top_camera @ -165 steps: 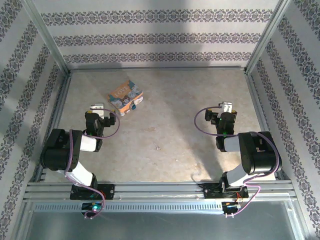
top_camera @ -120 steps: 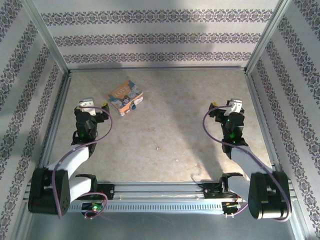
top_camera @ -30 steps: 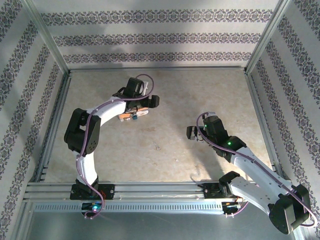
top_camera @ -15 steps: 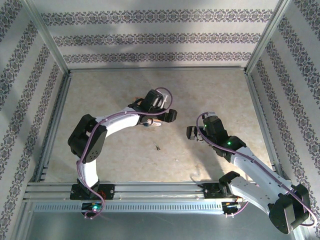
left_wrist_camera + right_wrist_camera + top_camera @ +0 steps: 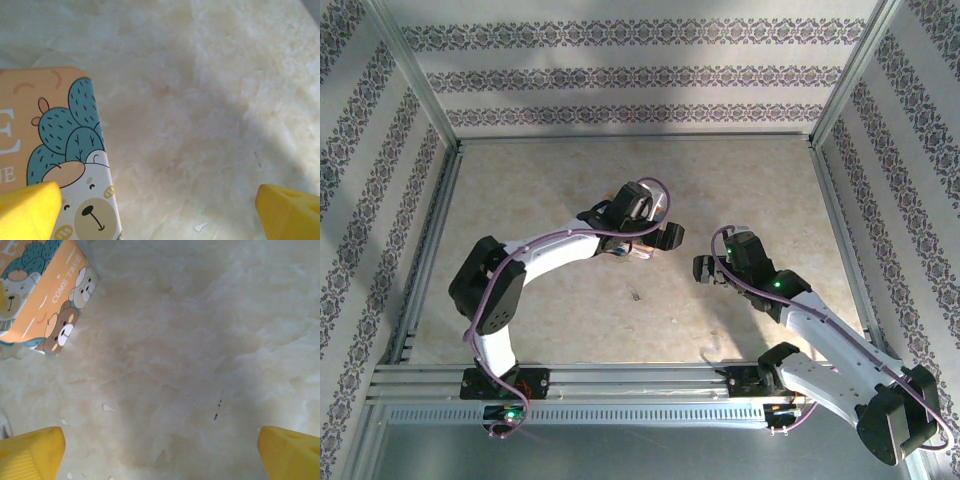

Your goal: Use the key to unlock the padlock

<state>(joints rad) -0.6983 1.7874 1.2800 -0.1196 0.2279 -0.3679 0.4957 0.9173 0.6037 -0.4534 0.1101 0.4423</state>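
My left gripper was spread wide, the LOVE box at mid-table beside one finger, I judged to nudge rather than grip it, while the right gripper hovered just right, also spread and empty; I couldn't spot the key.

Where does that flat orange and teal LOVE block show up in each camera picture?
Top external: the orange and teal LOVE box peeks out from under the left gripper, mid-table.
Left wrist: LOVE box at the left edge, lower half.
Right wrist: LOVE box in the top left corner.
Shared landmark: the pale marbled tabletop.
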